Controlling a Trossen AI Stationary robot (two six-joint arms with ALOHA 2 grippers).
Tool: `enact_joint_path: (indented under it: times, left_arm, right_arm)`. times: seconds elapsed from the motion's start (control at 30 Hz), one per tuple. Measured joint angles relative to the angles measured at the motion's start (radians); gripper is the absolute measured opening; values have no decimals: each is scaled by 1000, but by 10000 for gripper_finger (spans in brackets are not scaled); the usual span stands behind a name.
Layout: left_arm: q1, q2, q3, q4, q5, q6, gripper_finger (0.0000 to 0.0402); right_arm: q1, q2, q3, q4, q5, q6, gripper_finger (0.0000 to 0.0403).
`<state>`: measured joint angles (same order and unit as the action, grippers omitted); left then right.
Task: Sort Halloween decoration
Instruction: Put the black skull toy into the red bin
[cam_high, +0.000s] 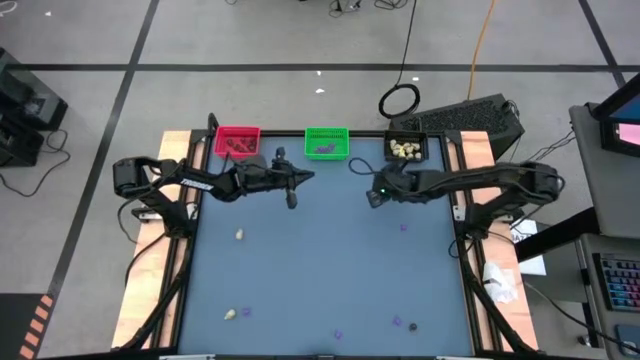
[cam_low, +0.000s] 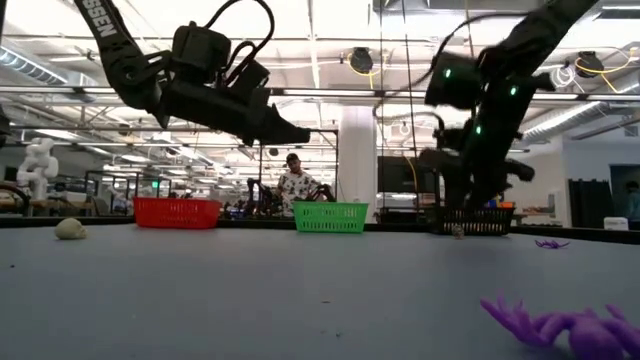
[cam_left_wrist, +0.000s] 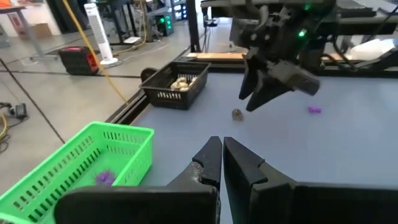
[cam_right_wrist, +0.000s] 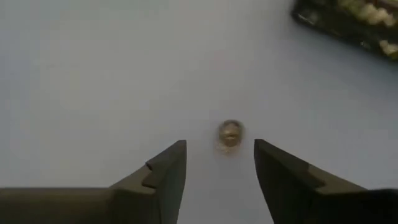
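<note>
A small cream-grey lump (cam_right_wrist: 229, 132) of the Halloween decoration lies on the blue table just short of the black bin (cam_high: 406, 148). My right gripper (cam_right_wrist: 219, 155) hangs open above it, pointing steeply down. Its fingers (cam_left_wrist: 255, 102) stand clear of the lump (cam_left_wrist: 237, 114). My left gripper (cam_left_wrist: 221, 146) is shut and holds nothing. It is raised nearly level over the table in front of the green bin (cam_high: 326, 143), which holds purple bits (cam_left_wrist: 102, 177). The black bin holds cream lumps (cam_left_wrist: 180, 82).
The red bin (cam_high: 237, 141) stands left of the green one along the far edge. Loose trinkets lie on the table: cream lumps (cam_high: 240, 234) (cam_high: 231, 313) and purple bits (cam_high: 404, 227) (cam_high: 397, 322) (cam_low: 560, 325). A person (cam_low: 293, 180) stands beyond the table.
</note>
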<state>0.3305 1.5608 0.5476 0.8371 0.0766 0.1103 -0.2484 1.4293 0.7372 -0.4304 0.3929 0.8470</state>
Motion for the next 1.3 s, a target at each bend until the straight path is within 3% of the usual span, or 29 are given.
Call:
enact_joint_path:
  times: [0.2, 0.47, 0.63, 0.83, 0.9, 1.1, 1.2, 1.3]
  left_arm:
    - [2, 0, 0, -36, -31, 4, 12]
    - [4, 0, 0, -50, -61, 7, 12]
    - [19, 0, -11, -74, -68, 8, 12]
    - [115, -69, -118, -56, -124, -48, 12]
    - [162, -126, -129, -142, -173, -53, 12]
    - [321, -318, -55, -665, -274, -79, 2]
    - [399, -338, -9, -839, -341, -105, 1]
    - [471, -319, 13, -899, -347, -125, 0]
  right_arm:
    - [-39, 101, 0, 6, 35, 101, 169]
    - [-45, 141, 0, 71, 53, 114, 160]
    - [-47, 148, 0, 86, 56, 95, 116]
    - [-46, 175, 2, 120, 72, 48, 43]
    - [-47, 178, 2, 130, 70, 26, 41]
    - [-45, 173, 5, 181, 37, -46, 44]
    - [-44, 165, 23, 180, 29, -84, 47]
    - [-45, 165, 53, 190, 22, -138, 47]
